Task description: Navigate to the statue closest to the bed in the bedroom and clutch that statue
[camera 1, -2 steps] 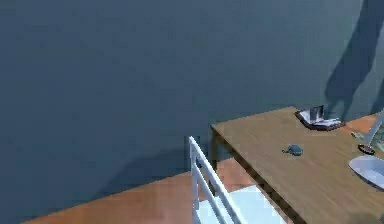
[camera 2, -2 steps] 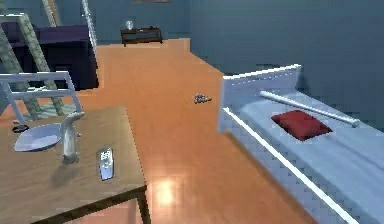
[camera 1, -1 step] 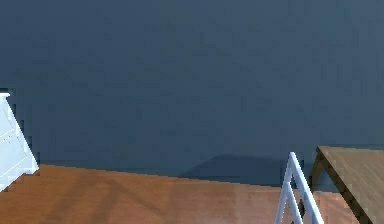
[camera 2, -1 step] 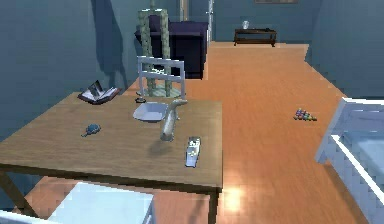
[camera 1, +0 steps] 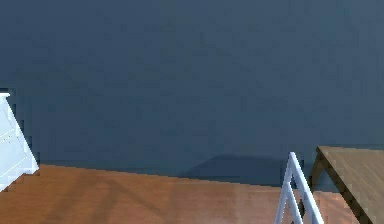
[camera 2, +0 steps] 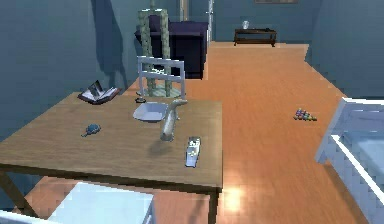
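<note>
On table [camera 2: 62, 142] — grey statue [camera 2: 168, 123]

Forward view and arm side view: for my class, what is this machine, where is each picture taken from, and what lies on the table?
It is a simulated wheeled robot with one arm and a two-finger gripper. The forward view looks ahead and down: a blue wall, a white chair back and a table corner. The arm side view looks sideways over a table. On it lie an open book, a grey dish, a grey figure, perhaps a statue, and a remote. A white bed stands at that view's right.
</note>
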### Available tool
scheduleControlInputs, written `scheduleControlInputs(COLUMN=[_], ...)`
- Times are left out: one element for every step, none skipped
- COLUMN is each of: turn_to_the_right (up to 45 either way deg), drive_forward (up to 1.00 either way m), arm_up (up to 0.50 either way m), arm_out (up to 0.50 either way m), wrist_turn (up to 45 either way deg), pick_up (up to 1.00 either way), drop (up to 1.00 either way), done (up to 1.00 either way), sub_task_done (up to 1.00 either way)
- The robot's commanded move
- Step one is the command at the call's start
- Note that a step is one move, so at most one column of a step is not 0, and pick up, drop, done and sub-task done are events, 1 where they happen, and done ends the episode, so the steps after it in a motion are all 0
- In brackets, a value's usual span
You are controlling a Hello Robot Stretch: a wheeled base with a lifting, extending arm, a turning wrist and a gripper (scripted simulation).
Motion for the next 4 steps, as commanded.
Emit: scheduleControlInputs(turn_to_the_right=[0.0,0.0,0.0,0.0], drive_forward=[0.00,0.00,0.00,0.00], arm_up=[0.38,0.00,0.00,0.00], arm_out=[0.00,0.50,0.00,0.00], wrist_turn=[0.0,0.0,45.0,45.0], pick_up=[0.00,0.00,0.00,0.00], drop=[0.00,0.00,0.00,0.00], done=[0.00,0.00,0.00,0.00], sub_task_done=[0.00,0.00,0.00,0.00])
